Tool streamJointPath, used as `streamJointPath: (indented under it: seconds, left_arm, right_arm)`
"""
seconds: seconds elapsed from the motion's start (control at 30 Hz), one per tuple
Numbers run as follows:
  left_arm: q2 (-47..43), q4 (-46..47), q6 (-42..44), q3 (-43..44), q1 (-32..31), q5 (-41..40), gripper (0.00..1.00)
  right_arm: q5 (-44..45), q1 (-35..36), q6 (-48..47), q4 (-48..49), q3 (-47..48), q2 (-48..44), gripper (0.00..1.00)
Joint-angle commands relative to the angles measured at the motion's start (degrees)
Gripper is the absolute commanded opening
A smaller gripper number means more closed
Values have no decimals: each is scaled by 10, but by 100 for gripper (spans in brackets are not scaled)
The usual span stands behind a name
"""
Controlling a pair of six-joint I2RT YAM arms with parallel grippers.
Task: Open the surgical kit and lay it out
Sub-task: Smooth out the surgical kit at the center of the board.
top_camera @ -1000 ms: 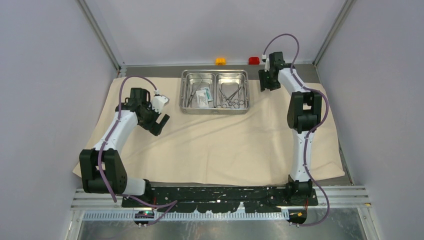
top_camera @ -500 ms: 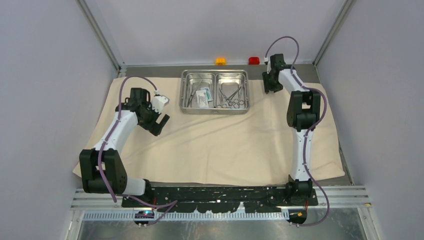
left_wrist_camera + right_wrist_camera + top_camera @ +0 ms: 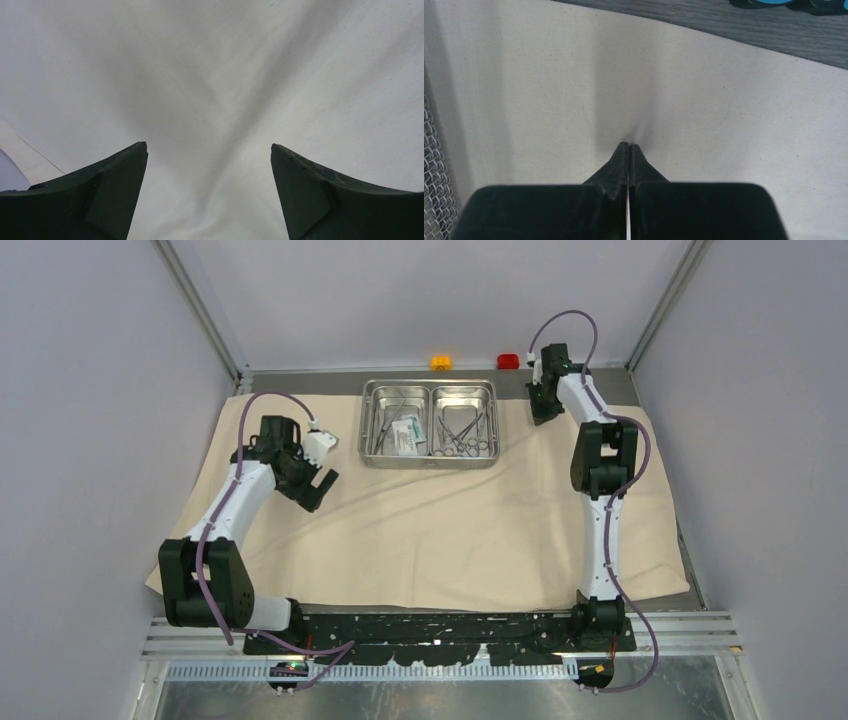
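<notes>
The big beige cloth (image 3: pixel 430 530) lies spread across the table. On its far middle stands the steel two-compartment tray (image 3: pixel 366 425), with white/teal packets (image 3: pixel 405 435) in the left half and ring-handled clamps (image 3: pixel 462 432) in the right. My right gripper (image 3: pixel 541 418) is just right of the tray, tips down on the cloth. In the right wrist view it (image 3: pixel 629 145) is shut, and the cloth (image 3: pixel 549 100) puckers at its tips. My left gripper (image 3: pixel 322 492) hovers left of the tray, open (image 3: pixel 209 150) over bare cloth (image 3: pixel 210 75).
An orange block (image 3: pixel 441 362) and a red block (image 3: pixel 508 361) sit on the dark table strip behind the tray. The right wrist view shows dark tabletop (image 3: pixel 749 25) beyond the cloth edge and a mesh-like metal surface (image 3: pixel 434 165) at the left.
My right gripper moved toward the far edge beside the tray, came down onto the cloth and shut. The left arm has not moved.
</notes>
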Motion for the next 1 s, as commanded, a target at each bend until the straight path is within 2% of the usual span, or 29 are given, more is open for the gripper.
streamJointPath:
  seconds: [0.0,0.57,0.97]
  left_arm:
    - [-22,5,9,12,-3,-6,96]
    - [-26,-1,10,14,-3,-13,96]
    - [-21,1,11,17,-3,-11,96]
  right_arm:
    - [5,-15,-5,-16,13,36,0]
    - [68,-17,-28,-56,151,109,0]
    - [138,-17,-73,-75,188,142,0]
